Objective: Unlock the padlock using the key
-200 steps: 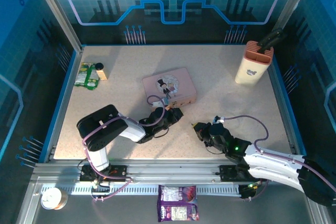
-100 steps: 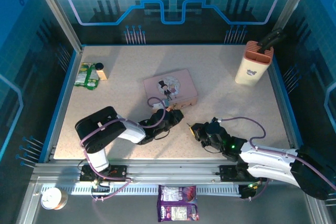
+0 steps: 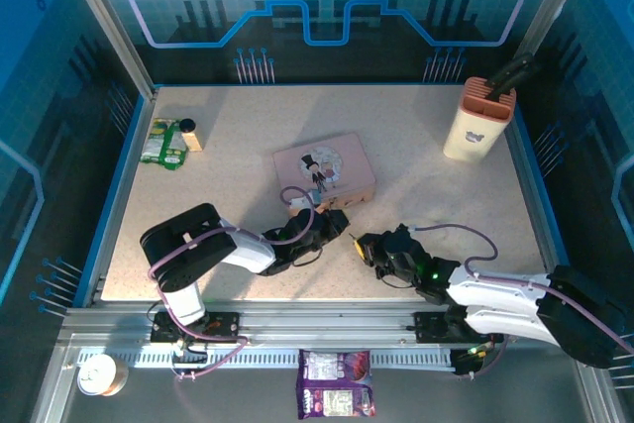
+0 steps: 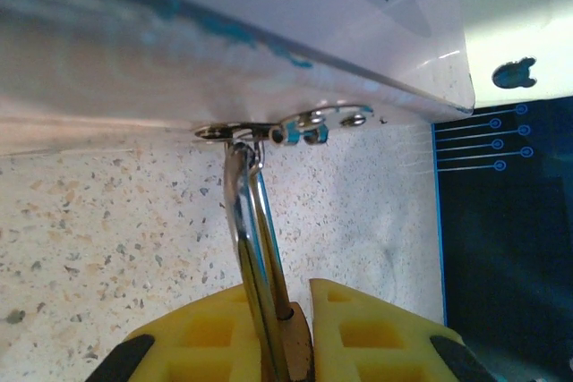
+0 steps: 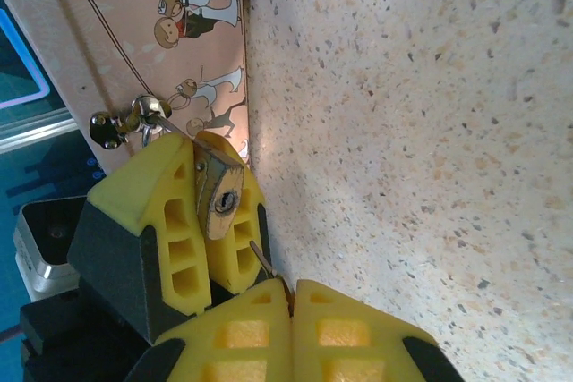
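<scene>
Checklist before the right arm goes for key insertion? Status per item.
1. Grip on the key by right end effector: ok.
2. Grip on the padlock by left end effector: ok.
3. The keyhole faces the key: ok.
4. Tip of key lined up with keyhole: cannot tell; close, not inserted.
5. The shackle passes through the hasp on the tin: ok.

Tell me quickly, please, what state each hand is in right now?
The left hand is closed, holding the padlock.
The right hand is closed, holding the key.
</scene>
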Controlling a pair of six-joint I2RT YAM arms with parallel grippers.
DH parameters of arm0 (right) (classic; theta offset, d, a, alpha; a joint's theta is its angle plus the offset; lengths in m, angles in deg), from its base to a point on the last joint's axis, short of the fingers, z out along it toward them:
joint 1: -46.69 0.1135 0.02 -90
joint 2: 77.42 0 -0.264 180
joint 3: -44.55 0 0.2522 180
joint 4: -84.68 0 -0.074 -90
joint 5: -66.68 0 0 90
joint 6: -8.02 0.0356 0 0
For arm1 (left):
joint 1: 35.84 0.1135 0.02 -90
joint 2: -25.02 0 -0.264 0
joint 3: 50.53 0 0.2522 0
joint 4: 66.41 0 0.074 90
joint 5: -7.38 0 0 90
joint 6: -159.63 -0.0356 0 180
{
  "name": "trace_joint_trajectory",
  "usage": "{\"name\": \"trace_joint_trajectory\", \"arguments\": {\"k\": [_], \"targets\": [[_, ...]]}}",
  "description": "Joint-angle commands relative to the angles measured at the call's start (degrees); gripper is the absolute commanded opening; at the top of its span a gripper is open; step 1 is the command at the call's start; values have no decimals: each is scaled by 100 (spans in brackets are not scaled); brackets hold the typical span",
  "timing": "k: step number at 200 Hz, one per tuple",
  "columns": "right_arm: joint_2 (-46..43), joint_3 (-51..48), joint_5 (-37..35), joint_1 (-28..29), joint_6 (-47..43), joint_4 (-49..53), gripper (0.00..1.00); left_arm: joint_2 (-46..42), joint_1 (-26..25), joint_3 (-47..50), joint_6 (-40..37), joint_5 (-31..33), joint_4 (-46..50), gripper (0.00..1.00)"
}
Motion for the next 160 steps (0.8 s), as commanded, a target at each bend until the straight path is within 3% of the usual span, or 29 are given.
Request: {"name": "trace_joint_trajectory", "arguments": {"k": [1,160], "targets": [[105,22,-86,72,150,-451,0,-374,-150,-226,362,-123,-648,1],[151,-4,-223,73,561,-298,0,-528,-216,-203,256,55,-854,0]]}}
